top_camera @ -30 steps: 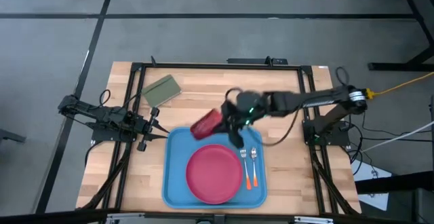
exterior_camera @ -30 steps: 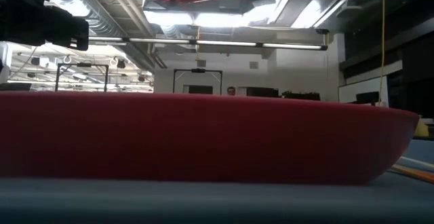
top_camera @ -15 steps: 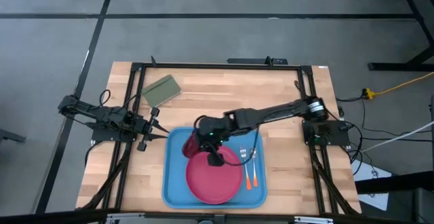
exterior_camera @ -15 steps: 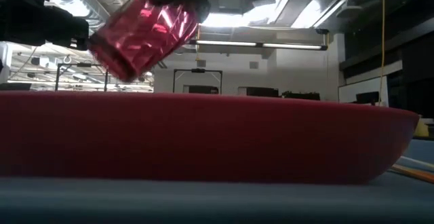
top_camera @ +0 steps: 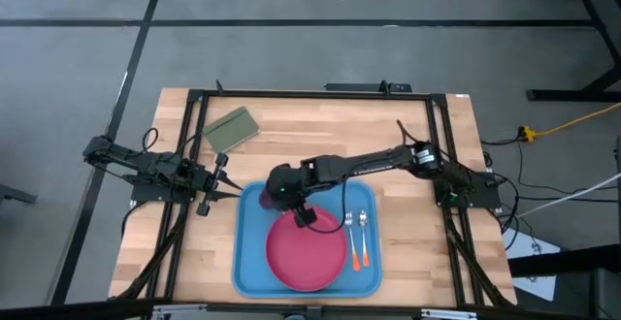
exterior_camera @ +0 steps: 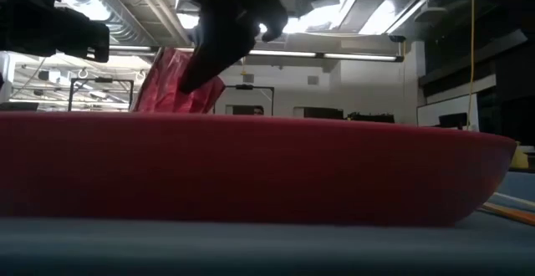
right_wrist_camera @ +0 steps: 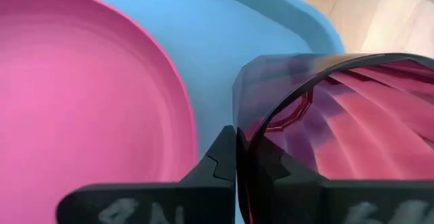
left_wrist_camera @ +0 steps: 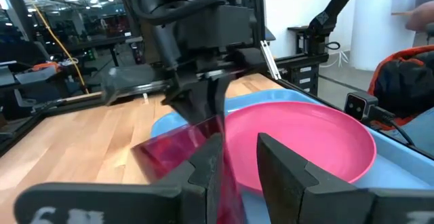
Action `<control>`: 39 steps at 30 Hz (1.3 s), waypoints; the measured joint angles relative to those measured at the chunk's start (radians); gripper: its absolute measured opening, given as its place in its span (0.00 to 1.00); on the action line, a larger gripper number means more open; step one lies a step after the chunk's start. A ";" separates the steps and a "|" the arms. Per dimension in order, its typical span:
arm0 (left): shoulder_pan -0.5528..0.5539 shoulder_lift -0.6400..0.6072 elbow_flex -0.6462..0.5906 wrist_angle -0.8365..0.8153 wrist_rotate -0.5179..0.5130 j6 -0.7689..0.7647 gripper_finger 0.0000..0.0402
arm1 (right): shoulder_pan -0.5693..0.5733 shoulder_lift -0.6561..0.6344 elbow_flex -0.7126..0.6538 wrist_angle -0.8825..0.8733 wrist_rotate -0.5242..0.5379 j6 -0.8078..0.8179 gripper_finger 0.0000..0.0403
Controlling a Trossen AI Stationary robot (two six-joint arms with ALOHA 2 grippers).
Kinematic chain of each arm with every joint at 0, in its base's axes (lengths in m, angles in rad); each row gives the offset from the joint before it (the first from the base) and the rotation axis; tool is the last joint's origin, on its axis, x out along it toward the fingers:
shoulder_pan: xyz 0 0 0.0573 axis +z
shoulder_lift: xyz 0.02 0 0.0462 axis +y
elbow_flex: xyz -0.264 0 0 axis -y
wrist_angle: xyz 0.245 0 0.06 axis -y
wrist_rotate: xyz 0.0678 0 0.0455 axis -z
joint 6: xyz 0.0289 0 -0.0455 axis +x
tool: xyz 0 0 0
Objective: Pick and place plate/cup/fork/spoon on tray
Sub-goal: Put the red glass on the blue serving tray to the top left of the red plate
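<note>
The large light-blue rectangular plastic tray (top_camera: pixel 247 262) lies on the wooden table (top_camera: pixel 408 136), and everything else is placed against it. The round flat pink-red plastic plate (top_camera: pixel 307 248) rests inside the tray, filling much of its middle. Beside the plate, along the tray's right side, lie the small orange-handled fork (top_camera: pixel 350 242) and the small orange-handled spoon (top_camera: pixel 362 238), parallel and close together.

The right gripper (top_camera: pixel 276 196) reaches across to the tray's far left corner, its 2 fingers (right_wrist_camera: pixel 220 159) pinching the rim of the small dark red cup (right_wrist_camera: pixel 346 119). The cup hangs tilted, low over the tray floor just beyond the plate's edge; whether it touches the tray cannot be told.

The left gripper (top_camera: pixel 230 185) waits just off the tray's left edge, its 2 fingers (left_wrist_camera: pixel 207 163) slightly spread and holding nothing.

A small olive-green rectangular pad (top_camera: pixel 230 129) sits on the table beyond the tray's far left corner.
</note>
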 joint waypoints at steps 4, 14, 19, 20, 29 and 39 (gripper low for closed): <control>0.000 0.000 0.000 0.000 0.000 0.000 0.21 | -0.014 0.000 0.001 -0.011 0.000 -0.020 0.02; 0.000 0.000 0.000 0.000 0.000 0.000 0.21 | -0.024 0.007 0.002 -0.100 -0.008 0.008 0.03; 0.000 0.000 0.000 0.000 0.000 0.000 0.21 | -0.015 0.008 0.002 -0.100 -0.008 0.060 0.14; 0.000 0.000 0.000 0.000 0.000 0.000 0.21 | -0.012 0.008 0.002 -0.101 -0.008 0.061 0.16; 0.000 0.000 0.000 0.000 0.000 0.000 0.21 | 0.018 0.008 0.002 -0.056 -0.008 0.056 0.20; 0.000 0.000 0.000 0.000 0.000 0.000 0.21 | 0.020 0.008 0.002 0.003 -0.008 0.056 0.20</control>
